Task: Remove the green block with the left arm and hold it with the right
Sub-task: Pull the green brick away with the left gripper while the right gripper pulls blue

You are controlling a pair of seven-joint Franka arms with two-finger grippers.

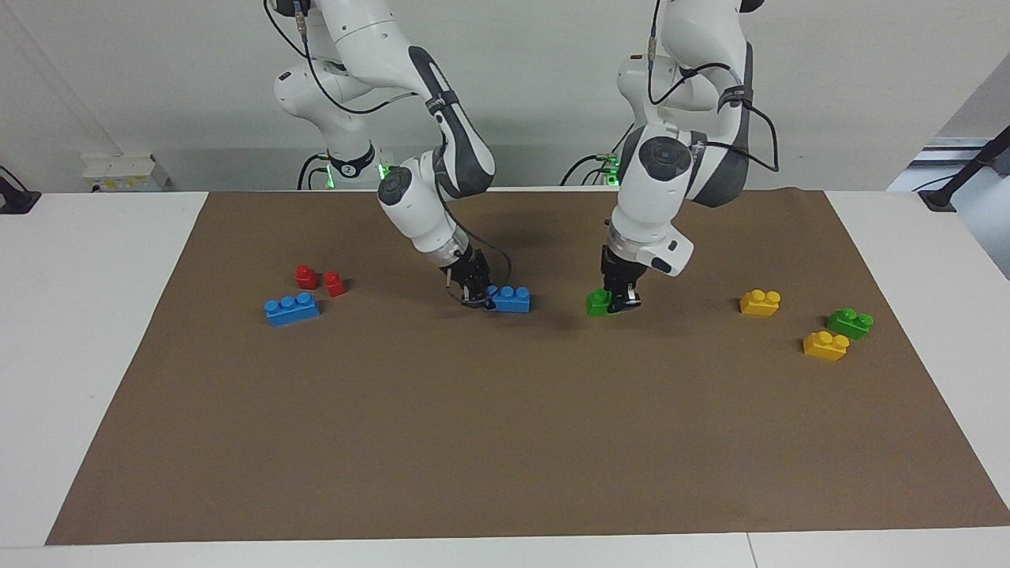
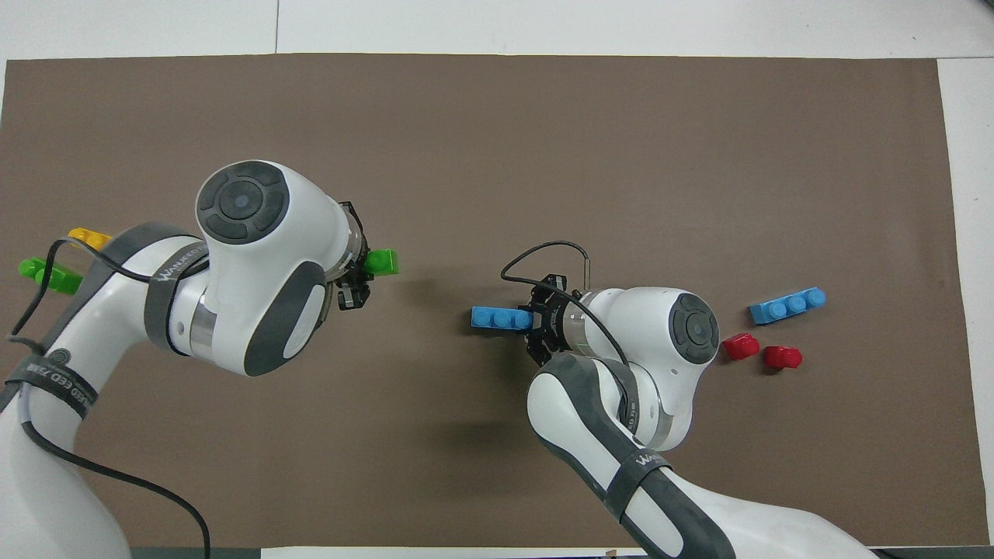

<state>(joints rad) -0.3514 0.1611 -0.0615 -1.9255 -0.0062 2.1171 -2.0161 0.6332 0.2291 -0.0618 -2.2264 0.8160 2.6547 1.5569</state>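
The green block (image 1: 599,303) (image 2: 383,262) is in my left gripper (image 1: 622,301) (image 2: 359,273), which is shut on one end of it and holds it well above the brown mat (image 1: 505,442), apart from the blue brick. My right gripper (image 1: 478,298) (image 2: 535,321) is shut on the end of a blue three-stud brick (image 1: 512,299) (image 2: 495,318) that rests on the mat in the middle. There is a bare gap of mat between the green block and the blue brick.
A second blue brick (image 1: 292,308) (image 2: 787,304) and two red blocks (image 1: 306,276) (image 1: 334,283) lie toward the right arm's end. Two yellow bricks (image 1: 760,302) (image 1: 825,345) and a darker green brick (image 1: 850,322) (image 2: 50,274) lie toward the left arm's end.
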